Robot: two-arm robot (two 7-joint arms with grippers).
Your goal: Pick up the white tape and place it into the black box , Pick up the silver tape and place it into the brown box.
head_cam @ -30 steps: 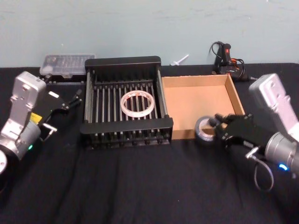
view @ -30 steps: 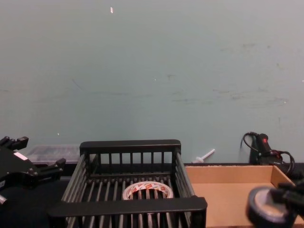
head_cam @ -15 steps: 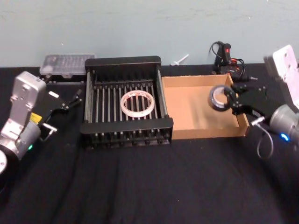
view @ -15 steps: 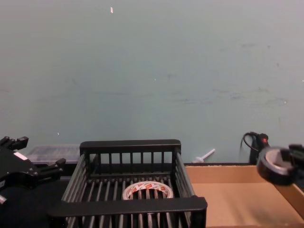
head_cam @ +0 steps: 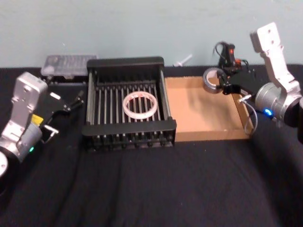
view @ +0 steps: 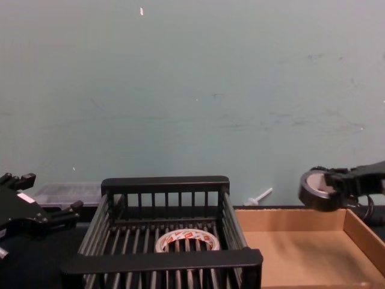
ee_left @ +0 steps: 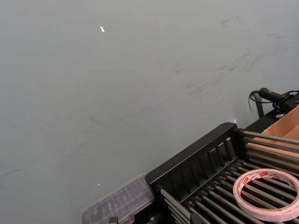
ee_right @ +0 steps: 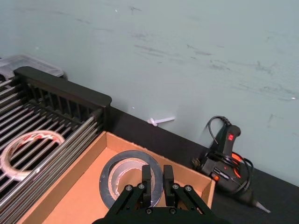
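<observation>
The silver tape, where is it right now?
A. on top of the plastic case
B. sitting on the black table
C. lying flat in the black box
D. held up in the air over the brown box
D: the right gripper is shut on the silver tape, holding it above the brown box; the chest view shows it above the box's rim.

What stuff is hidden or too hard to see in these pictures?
- Red print on the white tape: too small to read in the head view.
- Near wall of the brown box: cut off by the chest view's bottom edge.
- Clear case behind the black box: contents too small to tell.
- Left gripper: in the chest view the left edge cuts its body.
- Silver tape: the right gripper covers part of its rim.
</observation>
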